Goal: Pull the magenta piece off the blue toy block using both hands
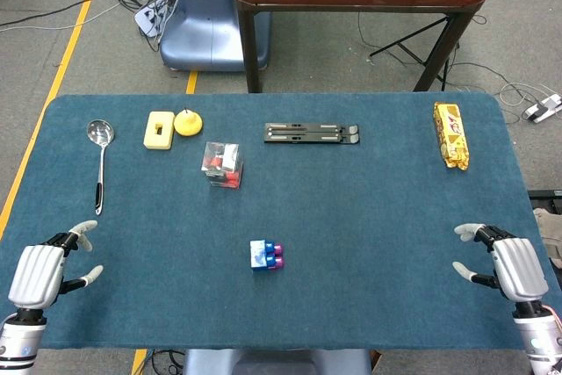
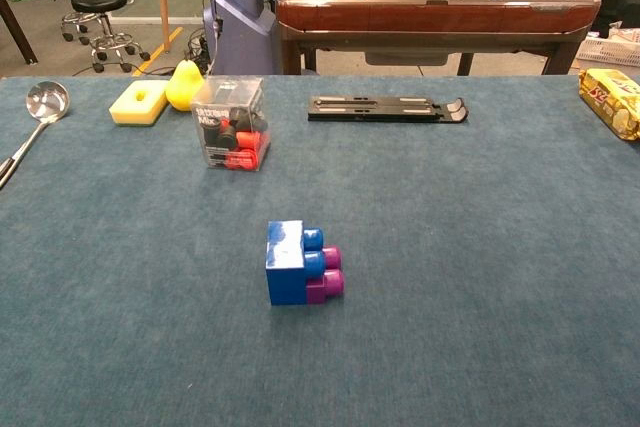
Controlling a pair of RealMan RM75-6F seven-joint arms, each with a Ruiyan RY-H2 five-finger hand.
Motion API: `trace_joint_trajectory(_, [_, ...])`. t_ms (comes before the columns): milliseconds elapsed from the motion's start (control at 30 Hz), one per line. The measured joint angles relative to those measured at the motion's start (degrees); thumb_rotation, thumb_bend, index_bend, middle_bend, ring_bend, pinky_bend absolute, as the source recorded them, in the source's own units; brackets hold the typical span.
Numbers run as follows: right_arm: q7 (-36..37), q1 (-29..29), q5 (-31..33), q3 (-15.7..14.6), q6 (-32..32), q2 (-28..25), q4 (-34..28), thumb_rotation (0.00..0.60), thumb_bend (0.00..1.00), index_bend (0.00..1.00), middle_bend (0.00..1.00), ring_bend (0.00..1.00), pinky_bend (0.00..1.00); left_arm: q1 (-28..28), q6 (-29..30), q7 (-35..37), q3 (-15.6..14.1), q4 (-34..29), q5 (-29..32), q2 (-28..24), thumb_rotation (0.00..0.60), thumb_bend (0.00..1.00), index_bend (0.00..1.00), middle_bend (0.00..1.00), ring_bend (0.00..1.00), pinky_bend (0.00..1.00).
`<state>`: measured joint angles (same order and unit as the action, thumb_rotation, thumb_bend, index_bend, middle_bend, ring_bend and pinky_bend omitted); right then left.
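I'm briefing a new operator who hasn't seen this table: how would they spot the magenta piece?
Start at the blue table and look at its near middle, where one blue toy block lies alone. The magenta piece is stuck to its right side, the only purple-pink thing there.

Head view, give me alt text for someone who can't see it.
A blue toy block with a magenta piece attached lies untouched on a blue table, between the open left hand and right hand at the near corners.

Open cloth rings block (image 2: 298, 263); clear box (image 2: 231, 136) behind.
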<state>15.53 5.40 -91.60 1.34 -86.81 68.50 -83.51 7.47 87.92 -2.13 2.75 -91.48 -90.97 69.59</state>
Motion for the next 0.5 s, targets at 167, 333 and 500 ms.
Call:
trace_joint_trajectory(167, [0.93,-0.41,-0.62,-0.50,-0.61,-0.13,-0.34,0.600,0.04,0.41,0.48,0.45,0.60,0.06,-0.98,1.19,-0.18,-1.75,0.80,-0.22,0.600,0.04,0.29,0.50,0.52,0.80])
trace_joint_trajectory(333, [1.56,-0.44,-0.66,-0.39,-0.83,-0.48,-0.41,0.600,0.04,0.41,0.48,0.45,0.60,1.11,-2.68,3.43,0.26,-7.95,1.28,-1.35,0.600,0.04,0.27,0.63,0.69,0.92])
trace_joint_trajectory(500, [1.90,-0.63,-0.78,-0.34,-1.36,-1.10,-0.64,0.600,0.04,0.41,0.48,0.45,0.60,4.18,-4.83,3.28,1.45,-15.03,-0.96,-1.81,0.600,0.00,0.23,0.99,0.97,1.00])
